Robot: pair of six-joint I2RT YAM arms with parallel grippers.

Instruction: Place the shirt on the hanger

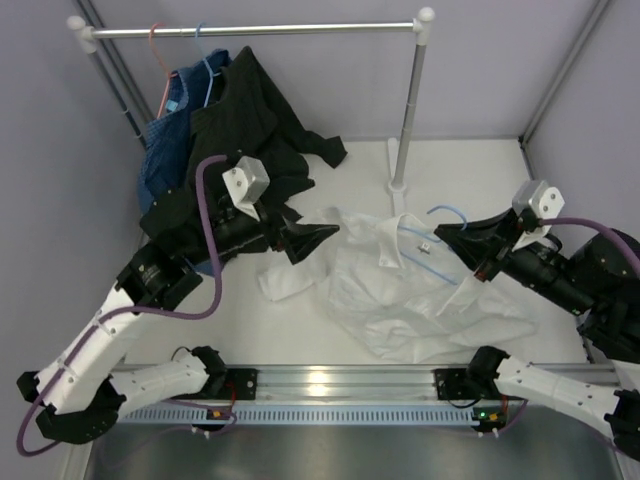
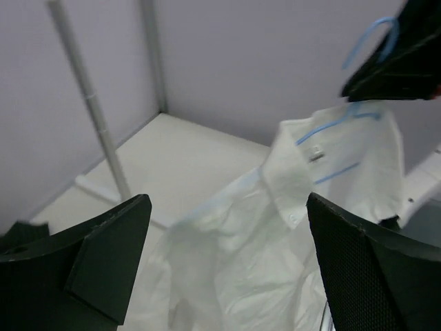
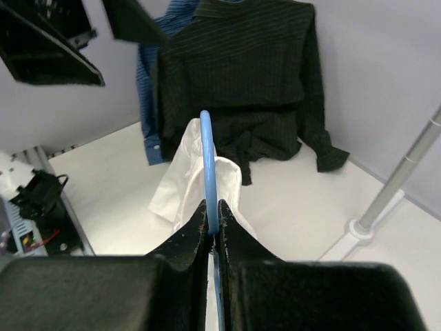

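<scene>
Count: three shirts [image 1: 400, 295], three hangers [image 3: 205, 158], two grippers.

White shirt: wrinkled, at centre-right of the top view, with its collar toward the upper edge. The light-blue hanger wire runs inside the collar.

Right gripper [image 3: 212, 215]: jaws clamped on the hanger wire.

Left gripper [image 1: 315, 240]: jaws wide apart and holding nothing, left of the shirt.

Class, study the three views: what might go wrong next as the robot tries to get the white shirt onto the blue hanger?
1. The right gripper pinches only the thin wire of the hanger; it may twist or slip under the fabric's weight.
2. Most of the shirt hangs from the raised hanger, and the left gripper is open, holding nothing; lifting now may slide the shirt off.
</scene>
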